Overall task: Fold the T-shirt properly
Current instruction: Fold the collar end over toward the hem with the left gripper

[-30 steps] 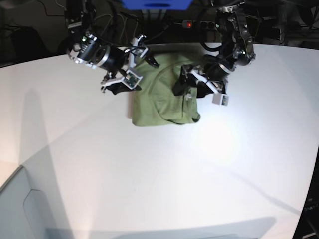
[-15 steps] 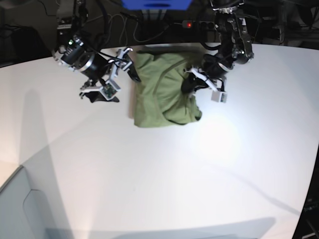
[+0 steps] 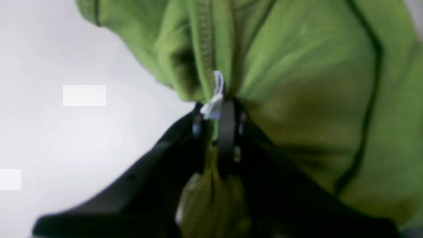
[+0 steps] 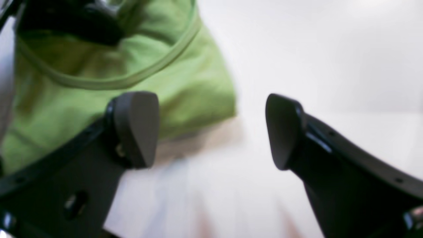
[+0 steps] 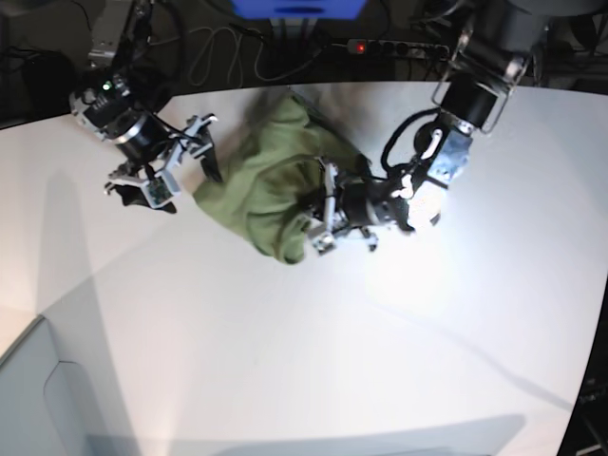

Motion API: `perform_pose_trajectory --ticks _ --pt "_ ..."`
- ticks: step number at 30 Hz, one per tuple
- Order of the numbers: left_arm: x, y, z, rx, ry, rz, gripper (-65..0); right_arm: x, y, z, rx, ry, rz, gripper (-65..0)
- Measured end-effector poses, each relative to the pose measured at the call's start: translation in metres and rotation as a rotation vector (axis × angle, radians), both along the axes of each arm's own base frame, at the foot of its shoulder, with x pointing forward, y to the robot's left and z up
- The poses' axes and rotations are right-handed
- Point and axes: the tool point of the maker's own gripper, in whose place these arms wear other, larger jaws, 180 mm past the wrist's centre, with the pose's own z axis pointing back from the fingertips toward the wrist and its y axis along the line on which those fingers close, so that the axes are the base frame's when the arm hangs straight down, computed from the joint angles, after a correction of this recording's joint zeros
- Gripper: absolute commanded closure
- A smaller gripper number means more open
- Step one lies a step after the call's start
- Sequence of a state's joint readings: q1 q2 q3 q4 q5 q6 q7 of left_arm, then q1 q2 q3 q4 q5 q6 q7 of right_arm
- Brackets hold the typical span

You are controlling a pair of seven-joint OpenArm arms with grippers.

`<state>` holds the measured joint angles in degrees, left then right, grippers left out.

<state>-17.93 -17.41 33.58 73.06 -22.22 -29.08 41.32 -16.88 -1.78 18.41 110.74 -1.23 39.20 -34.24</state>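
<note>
The olive-green T-shirt (image 5: 261, 185) lies bunched and skewed on the white table (image 5: 313, 351), toward the back middle. My left gripper (image 5: 312, 226) is at the shirt's near right edge and shut on a fold of cloth. In the left wrist view the black fingers (image 3: 228, 132) pinch the T-shirt (image 3: 297, 66) at a stitched seam beside a small white tag (image 3: 214, 99). My right gripper (image 5: 180, 176) stands open just left of the shirt. The right wrist view shows the wide gap of the right gripper (image 4: 211, 129) over bare table, with the T-shirt (image 4: 148, 66) behind its left finger.
A power strip (image 5: 380, 46) with a red light and loose cables lie past the table's back edge, next to a blue object (image 5: 299, 8). A grey panel (image 5: 38, 399) is at the front left corner. White tabletop stretches across the front and right.
My left gripper has shut on the shirt's edge and pulled it forward and left, bunching the cloth. The right arm has drawn back to the left, off the shirt, still open.
</note>
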Motion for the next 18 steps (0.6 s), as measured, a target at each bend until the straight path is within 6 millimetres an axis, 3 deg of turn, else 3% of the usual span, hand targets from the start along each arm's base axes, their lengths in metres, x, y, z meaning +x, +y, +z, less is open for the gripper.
perform_pose_trajectory --ticks 6,13,18 --pt "0.008 -0.044 0.010 0.113 -0.190 -0.306 0.0 -0.004 -0.034 -0.004 -0.022 0.017 -0.115 -49.0" --pt "0.007 -0.095 0.020 0.187 -0.349 -0.509 0.0 -0.013 -0.062 -0.007 -0.045 0.032 -0.197 -49.0" --pt "0.014 -0.101 0.024 0.296 -0.385 -0.534 -24.3 -0.023 -0.066 -0.013 -0.054 0.062 -0.207 -49.0"
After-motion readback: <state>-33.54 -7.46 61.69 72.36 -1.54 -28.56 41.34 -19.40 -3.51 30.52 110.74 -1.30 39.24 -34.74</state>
